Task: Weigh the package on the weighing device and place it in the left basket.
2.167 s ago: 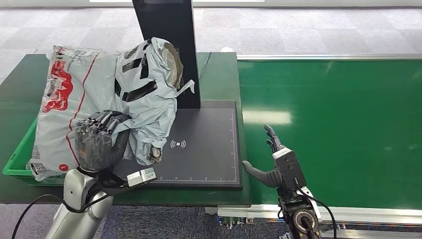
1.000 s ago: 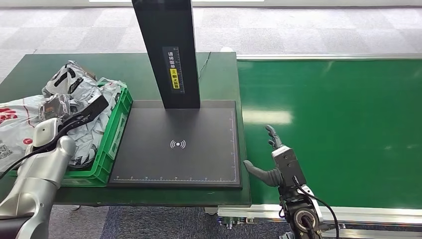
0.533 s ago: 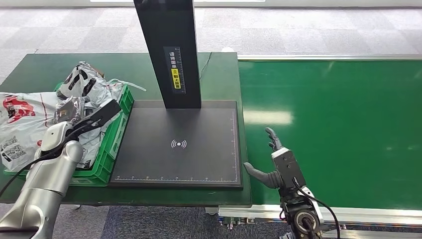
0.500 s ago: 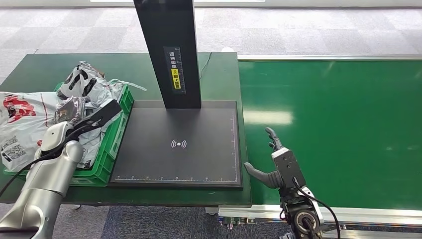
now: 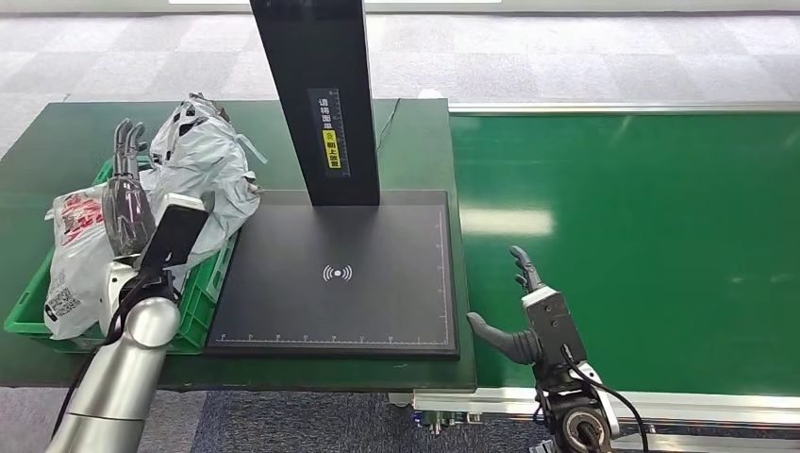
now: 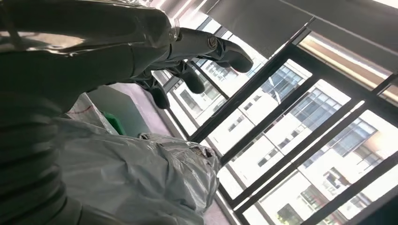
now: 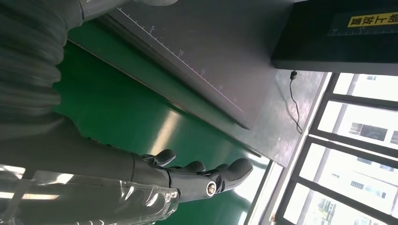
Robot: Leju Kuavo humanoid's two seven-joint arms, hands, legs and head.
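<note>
Your crumpled grey plastic mailer package lies in the green plastic basket at the counter's left end, beside the flat black weighing device. Your left robot hand hovers above it, fingers spread, holding nothing. Your right robot hand is spread over the green conveyor belt.

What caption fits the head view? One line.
Left hand open above the packages in the basket; scale bare.

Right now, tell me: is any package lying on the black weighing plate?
No, the weighing plate is bare; the grey package lies in the green basket.
</note>
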